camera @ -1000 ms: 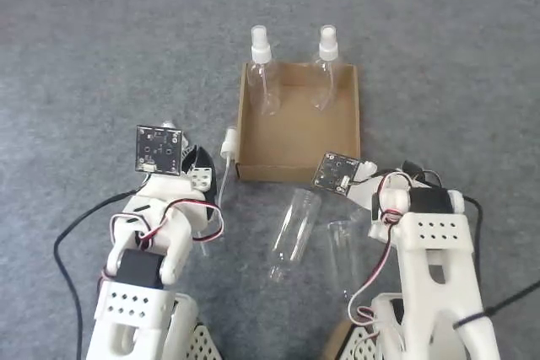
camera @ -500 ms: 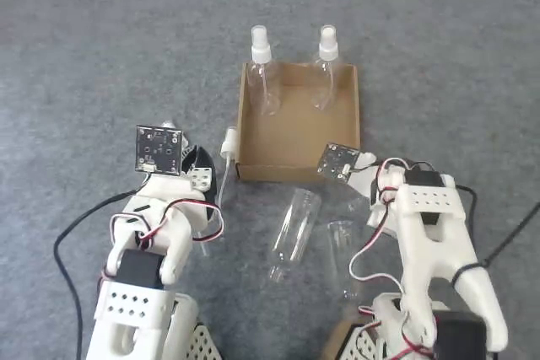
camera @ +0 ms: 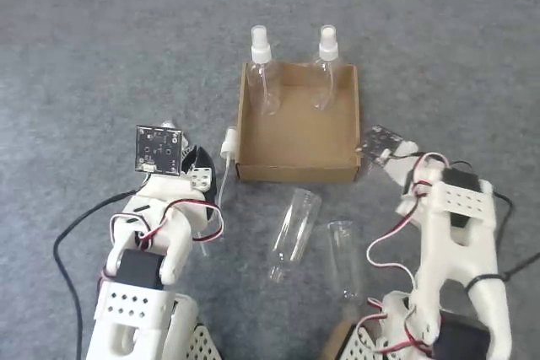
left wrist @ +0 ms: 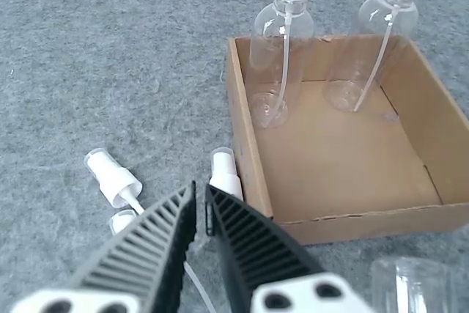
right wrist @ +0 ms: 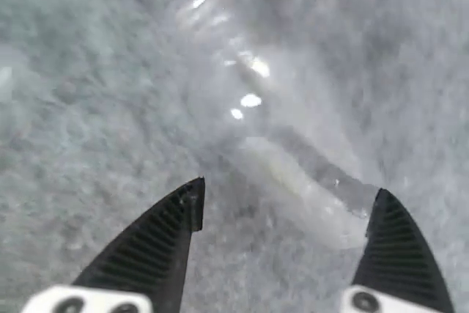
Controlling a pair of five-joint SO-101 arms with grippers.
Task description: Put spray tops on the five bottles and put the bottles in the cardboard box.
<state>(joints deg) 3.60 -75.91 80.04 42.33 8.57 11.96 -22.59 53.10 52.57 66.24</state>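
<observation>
The cardboard box (camera: 297, 173) sits at the upper centre of the high view on the grey desk (camera: 84, 82). Two bottles with spray tops stand inside against its far wall, the left capped bottle (camera: 263, 82) and the right capped bottle (camera: 325, 77). Below the box two open bottles lie on the desk. The centre bottle (camera: 294, 233) is tilted, and the right bottle (camera: 344, 259) lies near it but apart.

A loose spray top (camera: 228, 142) lies just beside the box's left wall. Two more, a second spray top (left wrist: 110, 177) and a third spray top (left wrist: 122, 220), lie farther out.

The left hand (left wrist: 199, 190), at lower left, is narrowed to a thin slit with nothing seen gripped. Its tips are just short of the loose spray top.

The right hand (right wrist: 286, 199) is spread wide over a lying bottle and holds nothing.
</observation>
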